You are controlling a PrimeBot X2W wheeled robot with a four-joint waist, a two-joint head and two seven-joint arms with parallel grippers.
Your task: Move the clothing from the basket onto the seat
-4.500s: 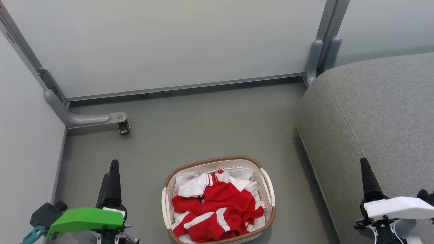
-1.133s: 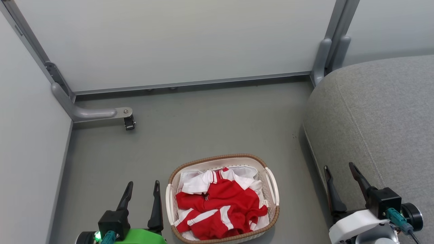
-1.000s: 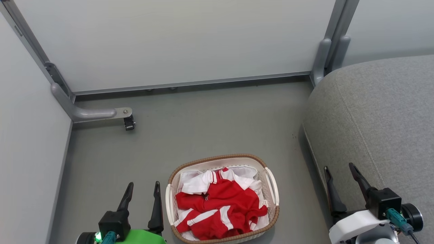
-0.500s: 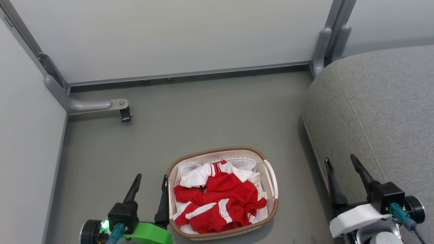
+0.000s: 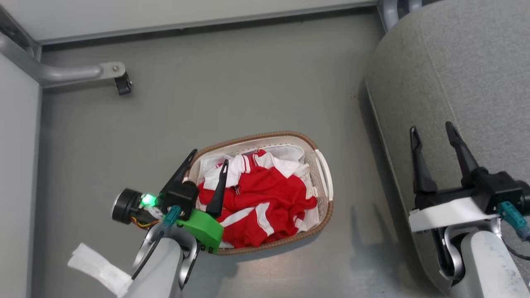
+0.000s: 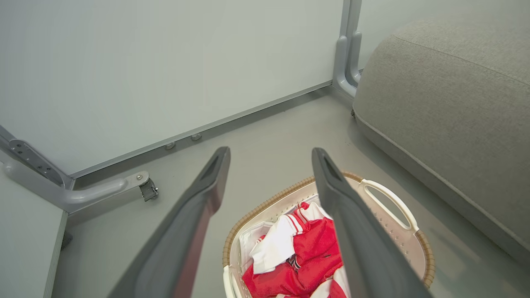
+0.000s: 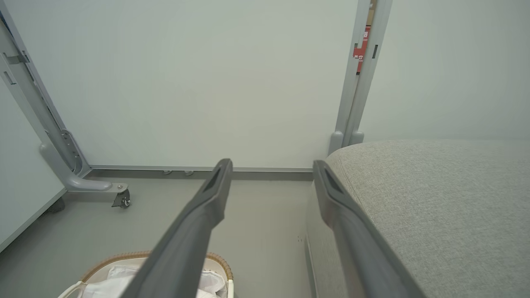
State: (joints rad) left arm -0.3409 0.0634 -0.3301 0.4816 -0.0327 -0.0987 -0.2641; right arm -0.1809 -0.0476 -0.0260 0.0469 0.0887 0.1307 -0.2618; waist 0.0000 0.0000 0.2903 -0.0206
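On the grey floor point(image 5: 248, 82), just left of the seat point(image 5: 476, 62), stands the basket point(image 5: 325, 169) with the clothing point(image 5: 265, 194) heaped inside it in a red and white tangle. Over the basket's left end hangs the left gripper point(image 5: 209, 157), its two fingers spread wide with nothing between them, one above the rim and one above the clothing. Above the seat's left edge the right gripper point(image 5: 430, 126) is equally wide open and empty.

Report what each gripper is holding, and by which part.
Nothing is held. The left gripper is open over the clothing in the basket; the right gripper is open at the seat edge.
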